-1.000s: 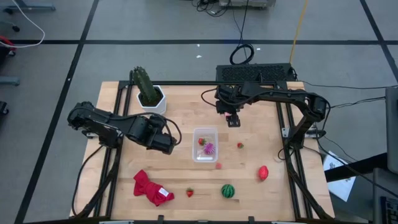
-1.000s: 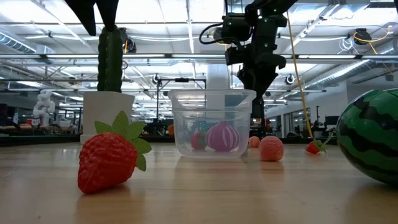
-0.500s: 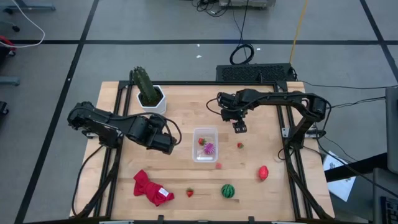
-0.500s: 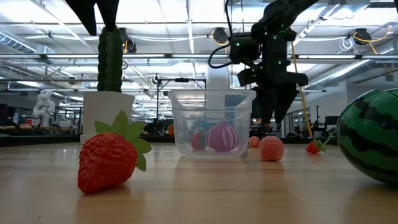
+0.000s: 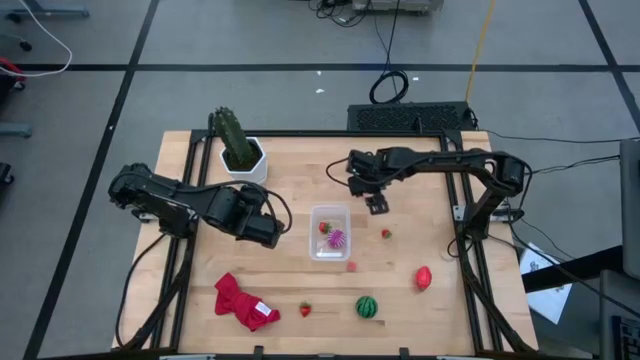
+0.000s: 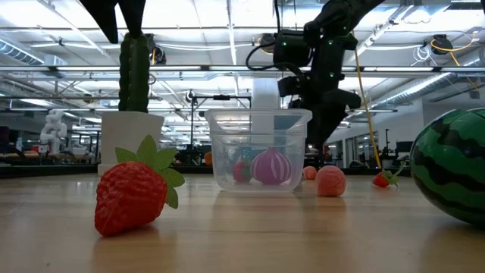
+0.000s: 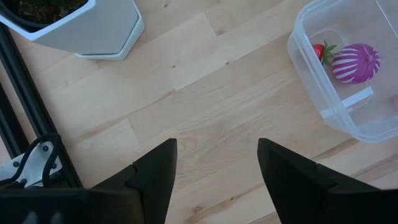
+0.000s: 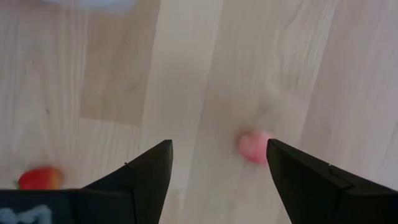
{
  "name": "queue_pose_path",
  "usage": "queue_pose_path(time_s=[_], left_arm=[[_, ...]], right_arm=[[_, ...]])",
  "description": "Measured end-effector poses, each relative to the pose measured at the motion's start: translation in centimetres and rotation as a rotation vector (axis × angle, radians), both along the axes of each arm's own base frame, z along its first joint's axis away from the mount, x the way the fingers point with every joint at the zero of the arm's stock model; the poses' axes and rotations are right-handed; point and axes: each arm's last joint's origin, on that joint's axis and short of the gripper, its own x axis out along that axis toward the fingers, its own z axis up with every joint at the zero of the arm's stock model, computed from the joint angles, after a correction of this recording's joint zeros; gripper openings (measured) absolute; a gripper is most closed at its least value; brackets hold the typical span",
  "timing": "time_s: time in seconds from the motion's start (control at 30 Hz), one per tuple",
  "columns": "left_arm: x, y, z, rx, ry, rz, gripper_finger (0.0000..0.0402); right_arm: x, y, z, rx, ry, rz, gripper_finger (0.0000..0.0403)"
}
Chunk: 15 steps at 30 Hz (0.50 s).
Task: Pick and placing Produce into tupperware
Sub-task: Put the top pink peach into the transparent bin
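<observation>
The right gripper (image 5: 376,206) has moved back a little toward the tupperware (image 5: 330,231), fingers apart and empty. The left gripper (image 5: 268,232) waits open, empty. A purple striped ball (image 5: 336,238) lies inside; the pink piece (image 8: 254,147) is probably next.

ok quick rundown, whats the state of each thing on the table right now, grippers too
tupperware: upright, no lid, holds a purple striped ball and a small red piece
watermelon ball: loose on the table
strawberry: loose on the table
pink piece: on the table beside the tub
red cloth: crumpled
cactus: upright in its pot
left gripper: open, empty
right gripper: open, empty
</observation>
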Motion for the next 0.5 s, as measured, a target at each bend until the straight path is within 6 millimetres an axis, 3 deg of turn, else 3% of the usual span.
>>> queue_pose_path(time_s=[0.37, 0.5], left_arm=[[0.0, 0.0, 0.0, 0.0, 0.0, 0.0, 0.023], [0.0, 0.0, 0.0, 0.0, 0.001, -0.003, 0.023]], right_arm=[[-0.1, -0.9, 0.0, -0.004, -0.008, -0.027, 0.0254], [0.0, -1.3, -1.3, 0.014, 0.037, -0.051, 0.0254]])
